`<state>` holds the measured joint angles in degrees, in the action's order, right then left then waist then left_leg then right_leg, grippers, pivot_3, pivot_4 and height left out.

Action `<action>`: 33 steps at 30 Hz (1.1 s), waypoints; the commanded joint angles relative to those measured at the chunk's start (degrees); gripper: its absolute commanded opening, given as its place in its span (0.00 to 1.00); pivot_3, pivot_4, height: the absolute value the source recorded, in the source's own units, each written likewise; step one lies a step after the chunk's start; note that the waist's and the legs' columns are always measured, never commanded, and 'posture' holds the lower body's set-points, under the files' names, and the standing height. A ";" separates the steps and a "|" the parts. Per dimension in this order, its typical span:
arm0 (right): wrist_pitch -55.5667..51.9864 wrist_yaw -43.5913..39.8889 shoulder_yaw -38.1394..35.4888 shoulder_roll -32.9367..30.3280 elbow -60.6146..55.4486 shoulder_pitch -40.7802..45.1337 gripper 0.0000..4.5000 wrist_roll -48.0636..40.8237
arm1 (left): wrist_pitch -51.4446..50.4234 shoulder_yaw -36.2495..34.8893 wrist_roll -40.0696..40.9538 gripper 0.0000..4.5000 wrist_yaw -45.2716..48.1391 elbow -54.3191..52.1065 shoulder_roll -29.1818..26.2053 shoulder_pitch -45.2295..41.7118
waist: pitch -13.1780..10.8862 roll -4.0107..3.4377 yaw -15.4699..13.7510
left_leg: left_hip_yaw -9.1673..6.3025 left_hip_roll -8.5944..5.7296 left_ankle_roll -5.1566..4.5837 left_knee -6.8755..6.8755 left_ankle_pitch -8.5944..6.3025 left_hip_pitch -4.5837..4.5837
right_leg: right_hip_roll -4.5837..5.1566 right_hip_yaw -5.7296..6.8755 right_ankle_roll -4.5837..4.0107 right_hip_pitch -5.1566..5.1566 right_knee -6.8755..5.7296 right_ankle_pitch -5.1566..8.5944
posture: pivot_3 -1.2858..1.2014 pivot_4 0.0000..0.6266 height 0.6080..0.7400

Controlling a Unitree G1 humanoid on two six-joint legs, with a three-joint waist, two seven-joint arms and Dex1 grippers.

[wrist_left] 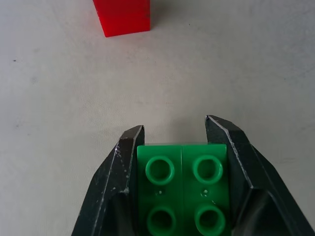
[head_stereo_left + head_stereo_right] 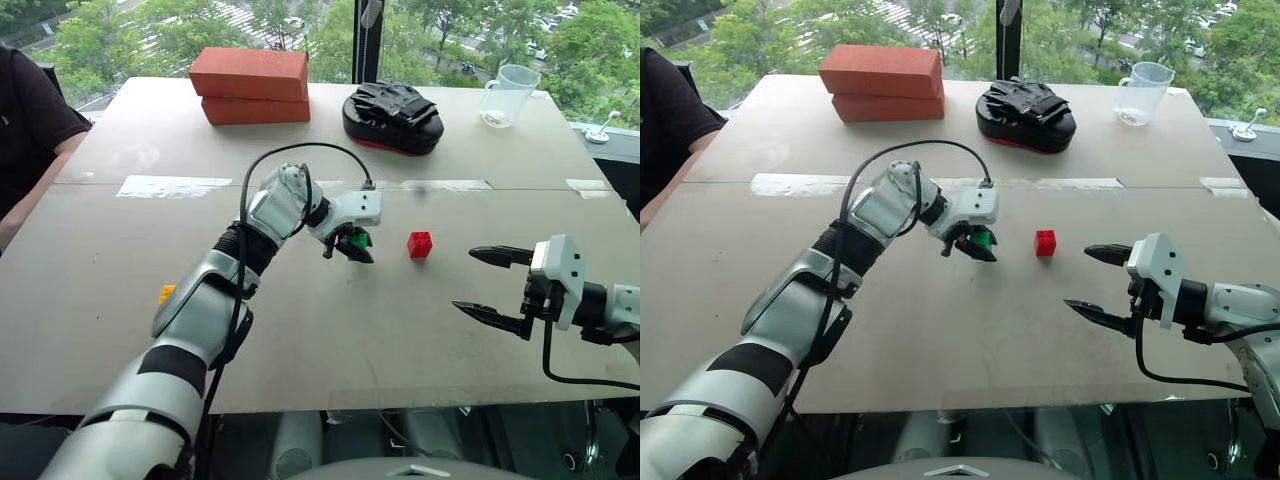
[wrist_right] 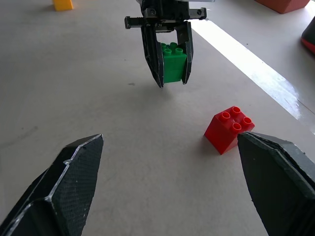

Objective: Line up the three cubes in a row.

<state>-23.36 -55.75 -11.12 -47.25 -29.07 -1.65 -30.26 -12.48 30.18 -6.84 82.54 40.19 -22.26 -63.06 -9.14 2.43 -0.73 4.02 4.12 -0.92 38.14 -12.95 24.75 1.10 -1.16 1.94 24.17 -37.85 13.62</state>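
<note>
Here's the bench, a broad pale grey top with a seam across its middle and strips of glossy tape along that seam. Beyond the far edge, windows look out on green treetops and a car park. At the back, two red-orange bricks sit stacked, a black padded case with a red rim lies to their right, and a clear plastic measuring cup stands further right. A person's dark sleeve and forearm rest at the left edge.

The left arm reaches in from the lower left and bends across the centre, its wrist turned so the left claw points down and to the right. That claw is clamped on the green cube, one black finger on each side face, studs facing back along the claw. From the right wrist view the cube hangs just above the surface, not touching it.

The red cube sits on the bench just to the right of the left claw, close but apart from it. The yellow cube lies well off to the left, partly hidden behind the left forearm.

On the right, the right arm comes in low and near level, pointing left. The right claw has its fingers spread wide, holding nothing, with the red cube ahead of it.
</note>
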 commanded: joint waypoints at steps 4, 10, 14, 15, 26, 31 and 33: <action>0.86 1.37 -1.49 0.43 -2.93 -1.03 1.00 -0.32 | 3.06 -0.57 -3.01 0.30 -2.11 4.37 3.07 -4.16 | 0.00 0.00 -0.20 | -0.05 0.00 0.00 0.02 0.00 0.06 | -0.02 0.05 0.00 0.00 0.01 0.00 | 0.52 0.24 1.00; 0.82 2.56 -1.55 0.50 -3.80 -1.62 1.00 -0.01 | 2.10 -1.33 -3.67 0.30 -2.31 4.74 4.02 -4.40 | 0.00 0.00 -0.02 | -0.04 0.00 0.00 0.04 0.00 0.02 | -0.03 0.00 0.00 -0.01 -0.01 0.00 | 0.52 0.24 1.00; 0.81 2.97 -1.32 0.47 -3.96 -1.67 1.00 0.09 | 0.37 -1.05 -4.24 0.30 -2.11 3.48 3.71 -4.02 | 0.00 0.00 -0.02 | -0.06 0.01 0.00 0.04 0.00 0.01 | -0.05 0.00 0.00 -0.01 -0.03 0.00 | 0.52 0.24 1.00; 0.82 2.92 -1.31 0.42 -3.84 -1.58 1.00 0.12 | -0.27 -1.17 -4.32 0.30 -2.48 3.37 3.75 -3.96 | 0.00 0.00 -0.02 | -0.06 0.01 0.00 0.04 0.00 0.02 | -0.06 0.00 0.00 -0.01 -0.03 0.00 | 0.52 0.24 1.00; 0.94 2.59 -0.99 0.30 -3.49 -1.42 1.00 0.46 | -2.79 -1.53 -5.30 0.30 -4.31 2.35 3.74 -3.15 | 0.00 0.00 -0.04 | -0.06 0.01 0.00 0.05 0.00 0.02 | -0.05 0.00 0.00 -0.01 -0.03 0.00 | 0.52 0.24 1.00; 0.66 2.52 -1.05 0.17 -3.56 -1.53 1.00 0.39 | -3.35 -1.39 -5.15 0.30 -4.18 1.78 3.89 -2.80 | 0.00 0.00 -0.02 | -0.06 0.01 0.00 0.05 0.00 0.02 | -0.05 0.00 0.00 -0.01 -0.03 0.00 | 0.52 0.24 1.00; 0.56 2.56 -1.01 0.17 -3.57 -1.51 1.00 0.38 | -3.12 -1.15 -5.11 0.30 -3.54 1.36 3.76 -2.48 | 0.00 0.00 -0.03 | -0.06 0.01 0.00 0.05 0.00 0.02 | -0.05 0.00 0.00 -0.01 -0.03 0.00 | 0.52 0.24 1.00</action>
<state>-23.37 -53.33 -11.11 -46.79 -31.00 -3.25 -29.50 -15.87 29.82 -12.21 78.51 44.11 -18.55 -65.22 -9.14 2.42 -0.76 3.97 4.13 -0.92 38.19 -12.95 24.77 1.05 -1.16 1.94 24.16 -37.89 13.62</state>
